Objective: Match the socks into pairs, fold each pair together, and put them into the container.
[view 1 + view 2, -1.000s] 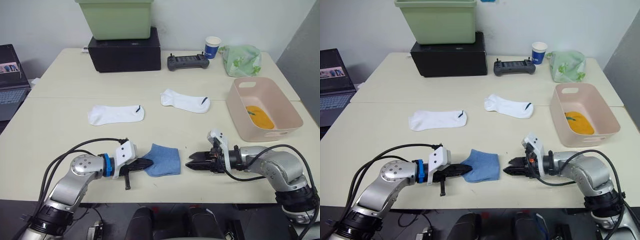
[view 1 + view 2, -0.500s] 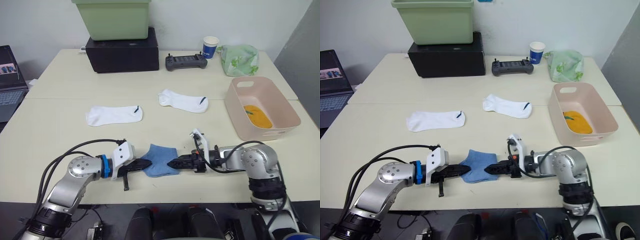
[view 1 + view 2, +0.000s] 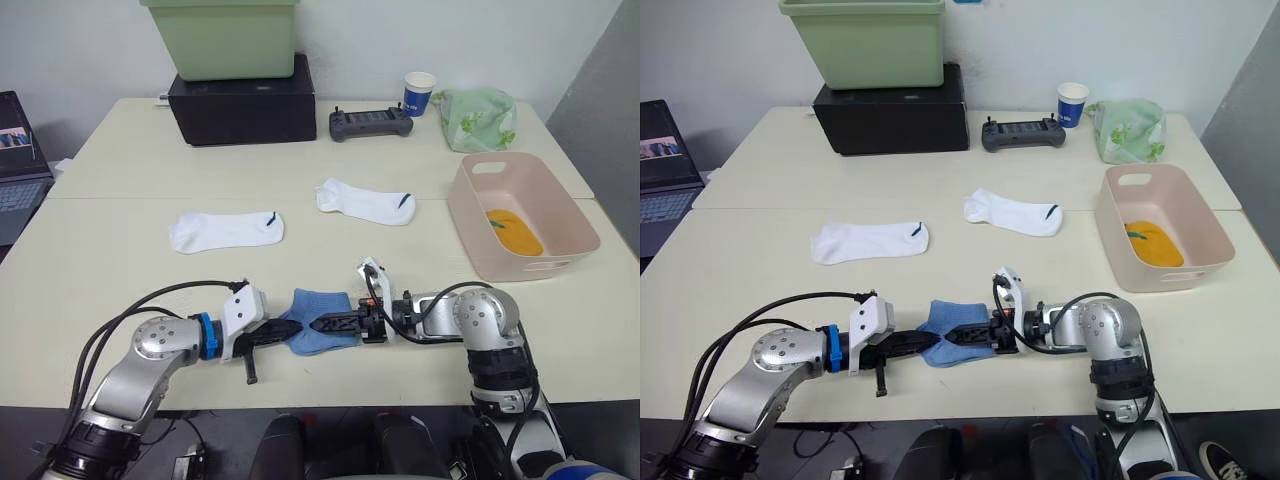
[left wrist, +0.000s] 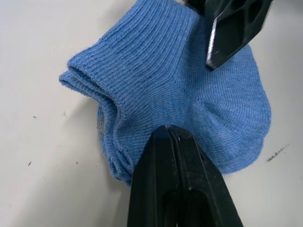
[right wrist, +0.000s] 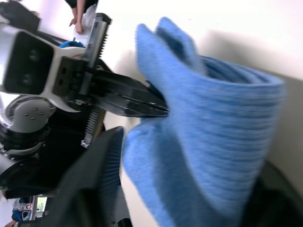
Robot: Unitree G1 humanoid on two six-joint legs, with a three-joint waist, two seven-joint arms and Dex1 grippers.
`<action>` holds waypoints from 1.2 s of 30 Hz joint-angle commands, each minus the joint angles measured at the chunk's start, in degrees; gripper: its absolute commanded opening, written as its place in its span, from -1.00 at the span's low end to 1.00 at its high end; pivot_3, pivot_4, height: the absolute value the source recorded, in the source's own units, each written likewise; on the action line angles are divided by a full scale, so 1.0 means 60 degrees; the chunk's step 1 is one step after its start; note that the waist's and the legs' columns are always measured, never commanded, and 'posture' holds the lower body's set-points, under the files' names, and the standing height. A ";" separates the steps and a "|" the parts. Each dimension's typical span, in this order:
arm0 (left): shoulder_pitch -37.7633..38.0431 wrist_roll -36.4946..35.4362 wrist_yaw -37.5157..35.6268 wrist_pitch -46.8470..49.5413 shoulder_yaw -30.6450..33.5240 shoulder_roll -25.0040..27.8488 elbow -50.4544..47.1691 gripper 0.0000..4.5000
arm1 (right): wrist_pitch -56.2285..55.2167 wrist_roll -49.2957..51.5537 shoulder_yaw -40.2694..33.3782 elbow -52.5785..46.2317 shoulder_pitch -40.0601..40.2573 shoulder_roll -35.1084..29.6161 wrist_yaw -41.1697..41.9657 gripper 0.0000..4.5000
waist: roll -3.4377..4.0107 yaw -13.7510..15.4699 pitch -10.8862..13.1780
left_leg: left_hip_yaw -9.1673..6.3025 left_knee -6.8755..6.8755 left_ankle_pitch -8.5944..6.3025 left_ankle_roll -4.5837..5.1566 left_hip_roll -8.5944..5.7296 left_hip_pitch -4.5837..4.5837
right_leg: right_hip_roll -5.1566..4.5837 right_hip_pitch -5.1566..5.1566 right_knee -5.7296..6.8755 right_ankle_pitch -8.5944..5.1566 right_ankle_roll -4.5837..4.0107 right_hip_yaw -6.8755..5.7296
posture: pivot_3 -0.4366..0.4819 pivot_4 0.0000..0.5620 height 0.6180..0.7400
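A folded light blue pair of socks (image 3: 316, 303) lies near the table's front edge. My left gripper (image 3: 290, 334) is shut, and its tip (image 4: 166, 128) rests on top of the pair from the left. My right gripper (image 3: 320, 325) reaches in from the right and is open, with the blue cloth (image 5: 213, 142) bulging between its fingers. One white sock (image 3: 227, 231) lies flat mid-table and another (image 3: 366, 203) lies further right. The pink container (image 3: 470, 235) stands at the right with a mustard-orange sock (image 3: 516, 233) inside.
At the back, a light green bin (image 3: 222, 35) sits on a black box (image 3: 240, 100). Along the far edge are a black controller (image 3: 370, 122), a paper cup (image 3: 420, 93) and a leaf-print cloth (image 3: 480, 118). A laptop (image 3: 15, 150) is off to the far left.
My right gripper has slid left along the table front, from clear of the blue socks to having its fingers around their right side. The left gripper has stayed on the pair.
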 commanded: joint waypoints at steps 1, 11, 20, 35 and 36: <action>0.0101 -0.0007 -0.0028 0.0081 0.0097 0.0123 -0.0022 -1.00 | -0.0285 0.0029 -0.0038 -0.0050 -0.0073 -0.0013 -0.0016 -0.35 | 0.0000 0.0000 0.0000 | 0.0001 -0.0001 0.0000 0.0000 0.0000 0.0000 | 0.0000 -0.0001 0.0000 0.0000 0.0000 0.0001 | -0.05 -0.47 1.00; -0.0451 -0.2104 0.0363 0.1697 0.1489 0.0069 -0.1689 -1.00 | -0.0958 0.0551 -0.0374 -0.1141 0.0083 -0.0961 0.0702 -0.98 | -0.0007 0.0069 0.0002 | -0.0005 -0.0015 0.0000 0.0000 -0.0003 -0.0011 | -0.0004 -0.0008 -0.0005 0.0001 -0.0002 -0.0008 | -0.05 -0.47 1.00; -0.4045 -0.5072 0.1275 0.5415 0.1915 0.0646 -0.2231 0.14 | -0.1934 0.1159 -0.2051 -0.2671 -0.0929 -0.2704 0.0776 -1.00 | -0.0015 0.0059 0.0014 | -0.0016 0.0005 0.0000 0.0000 -0.0005 -0.0039 | 0.0010 -0.0025 -0.0003 0.0001 0.0000 -0.0024 | -0.05 -0.47 1.00; -0.7558 -0.4003 0.2412 0.4802 0.0639 -0.2143 -0.0717 0.99 | -0.7544 -0.3057 -0.1893 -0.0462 -0.2282 -0.8004 0.1126 -1.00 | -0.0018 0.0245 0.0023 | 0.0006 0.0030 0.0002 -0.0001 -0.0022 -0.0051 | 0.0029 -0.0023 -0.0024 0.0002 0.0000 0.0007 | -0.05 -0.47 1.00; -0.7661 -0.4199 0.2588 0.5096 0.0665 -0.2370 -0.0688 0.99 | -0.8481 -0.3733 -0.1493 0.0187 -0.2222 -0.8301 0.1325 -1.00 | -0.0017 0.0243 0.0023 | 0.0009 0.0032 0.0002 -0.0001 -0.0024 -0.0050 | 0.0029 -0.0020 -0.0025 0.0002 0.0000 0.0011 | -0.05 -0.47 1.00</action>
